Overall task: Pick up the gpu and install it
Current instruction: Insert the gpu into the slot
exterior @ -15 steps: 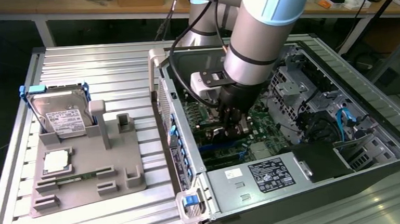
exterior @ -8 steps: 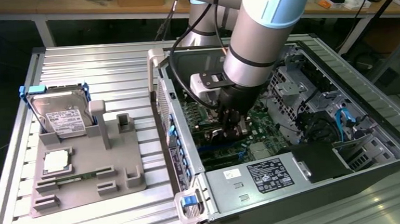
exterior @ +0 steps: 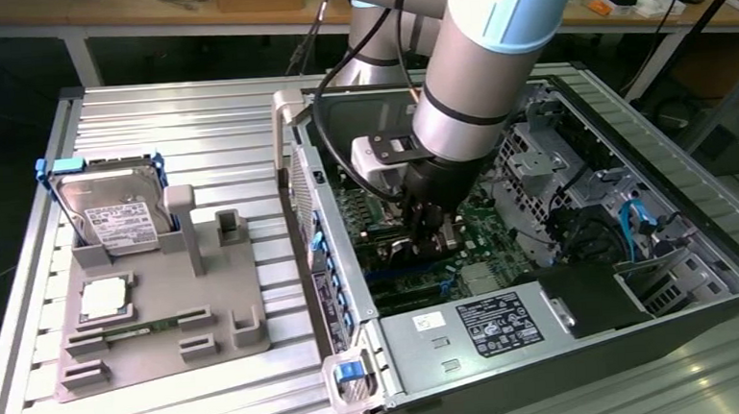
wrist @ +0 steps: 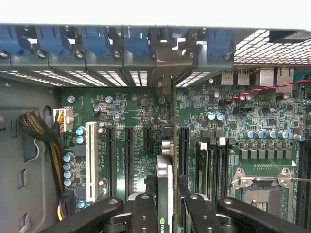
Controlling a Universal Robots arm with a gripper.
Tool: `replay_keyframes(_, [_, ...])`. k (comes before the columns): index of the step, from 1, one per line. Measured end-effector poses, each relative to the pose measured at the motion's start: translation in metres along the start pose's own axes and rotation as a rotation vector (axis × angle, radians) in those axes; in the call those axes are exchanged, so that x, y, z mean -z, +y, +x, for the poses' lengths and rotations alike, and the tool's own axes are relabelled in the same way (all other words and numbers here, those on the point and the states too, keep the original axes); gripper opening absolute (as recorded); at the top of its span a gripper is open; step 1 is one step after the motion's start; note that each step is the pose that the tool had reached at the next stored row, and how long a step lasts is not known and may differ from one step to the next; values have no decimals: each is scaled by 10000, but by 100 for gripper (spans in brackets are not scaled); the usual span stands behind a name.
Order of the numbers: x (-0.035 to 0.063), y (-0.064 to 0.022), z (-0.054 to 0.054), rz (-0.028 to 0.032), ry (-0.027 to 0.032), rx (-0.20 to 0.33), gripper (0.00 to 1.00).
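— What's in the open computer case (exterior: 682, 274)?
— The green motherboard (wrist: 131, 121), a power supply (exterior: 480, 325) at the near end, and my fingers (wrist: 146, 213) reaching in. On the surface (exterior: 184, 112), a grey tray (exterior: 209, 313) holds the hard drive (exterior: 113, 213).
— And the gpu (wrist: 165, 179)?
— Clamped edge-on between my fingers, standing over the motherboard slots, its bracket end toward the case's rear wall.
— Seated?
— Can't tell; its lower edge is hidden.
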State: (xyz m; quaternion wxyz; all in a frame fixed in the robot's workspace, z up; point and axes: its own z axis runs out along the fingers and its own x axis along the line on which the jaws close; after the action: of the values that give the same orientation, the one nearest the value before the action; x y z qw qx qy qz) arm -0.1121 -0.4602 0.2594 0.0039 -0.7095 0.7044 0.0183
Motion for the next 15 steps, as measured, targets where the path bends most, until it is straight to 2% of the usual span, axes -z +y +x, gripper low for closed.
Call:
replay_keyframes(2, [29,0,-2,7,-11,0,27])
replay_keyframes(4, [62,1,-2,-4,7,0,27])
replay_keyframes(15, [64,1,7,-2,1,0,27])
